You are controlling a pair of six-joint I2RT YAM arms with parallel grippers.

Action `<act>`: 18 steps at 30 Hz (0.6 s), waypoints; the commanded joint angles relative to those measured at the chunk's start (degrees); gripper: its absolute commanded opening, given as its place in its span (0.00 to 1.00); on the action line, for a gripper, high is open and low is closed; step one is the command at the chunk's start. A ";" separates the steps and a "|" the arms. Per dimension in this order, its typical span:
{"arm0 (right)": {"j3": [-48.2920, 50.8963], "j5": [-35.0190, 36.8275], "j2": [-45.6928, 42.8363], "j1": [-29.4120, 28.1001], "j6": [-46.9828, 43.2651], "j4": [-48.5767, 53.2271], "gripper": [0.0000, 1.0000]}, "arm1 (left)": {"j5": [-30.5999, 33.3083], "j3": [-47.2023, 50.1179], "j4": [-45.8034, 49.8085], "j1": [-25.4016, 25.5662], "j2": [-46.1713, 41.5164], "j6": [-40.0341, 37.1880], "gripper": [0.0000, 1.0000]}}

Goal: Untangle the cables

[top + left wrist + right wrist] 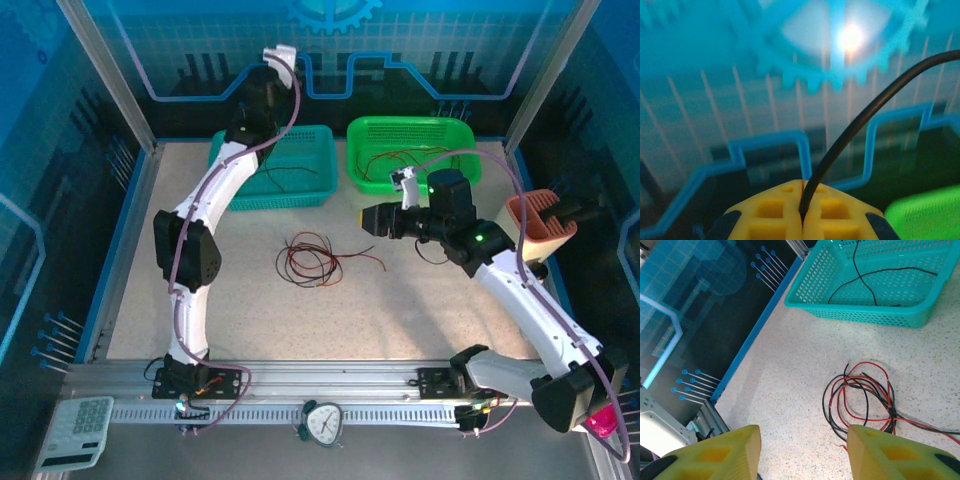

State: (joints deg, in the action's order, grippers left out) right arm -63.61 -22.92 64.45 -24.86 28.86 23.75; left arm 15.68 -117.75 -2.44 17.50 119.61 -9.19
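Cables point(312, 258), thin red and black wire, lie in a loose looped tangle mid-bench point(230, 310) on pale speckled stone-like surface; one red tail trails off to the right. Behind the tangle is a teal basket point(290, 170) of perforated plastic with black strands point(285, 178) inside; beside it a green basket point(410, 150) of the same mesh make holds red strands point(395, 160). The right tool point(372, 220) hovers right of the tangle; the left arm reaches up over the teal basket. Blue translucent wall panels with a gear motif point(335, 12) enclose the bench; a ribbed aluminium rail point(330, 378) runs along the near edge, carrying a small clock point(322, 422), with a calculator point(75, 432) at the near left corner.

Left wrist: left tool point(801, 210), yellow moulded fingers, pressed together on a black cable point(865, 115); the cable arcs up and right, smooth and round, against a blurred blue panel.

Right wrist: right tool point(804, 450) half open, nothing between its yellow fingers; the tangle lies below and ahead on the bench, teal basket beyond it; dark blue side panel at left.
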 commanded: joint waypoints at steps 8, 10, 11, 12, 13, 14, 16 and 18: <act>-0.17 2.61 4.97 -1.75 -1.96 -1.20 0.50 | -4.40 21.30 3.99 -4.21 -14.74 4.15 0.00; -0.35 3.54 6.14 -2.15 -2.36 -1.28 0.50 | -5.52 23.98 5.48 -4.77 -15.61 4.68 0.00; -0.45 4.11 6.73 -2.30 -2.63 -1.27 0.50 | -6.48 24.62 6.79 -5.09 -15.72 4.94 0.00; -0.63 4.76 7.20 -2.65 -2.87 -1.11 0.50 | -6.96 24.93 8.25 -5.35 -15.66 5.05 0.00; -0.79 5.60 7.81 -2.98 -3.21 -0.79 0.50 | -7.01 25.11 9.91 -5.62 -15.36 4.98 0.00; -1.00 6.32 8.29 -3.30 -3.53 -0.43 0.50 | -7.15 25.05 11.42 -5.86 -14.97 4.76 0.00; -1.24 7.71 9.16 -4.07 -4.13 0.08 0.50 | -7.16 24.28 14.33 -6.07 -13.97 3.78 0.00; -1.42 8.55 9.84 -4.60 -4.43 0.55 0.50 | -7.47 22.57 17.76 -6.16 -12.46 2.48 0.00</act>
State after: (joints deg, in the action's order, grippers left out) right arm -63.61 -16.93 73.47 -28.29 26.26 23.53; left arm 10.15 -93.89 8.78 11.81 105.38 -6.00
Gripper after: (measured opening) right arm 0.503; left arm 0.054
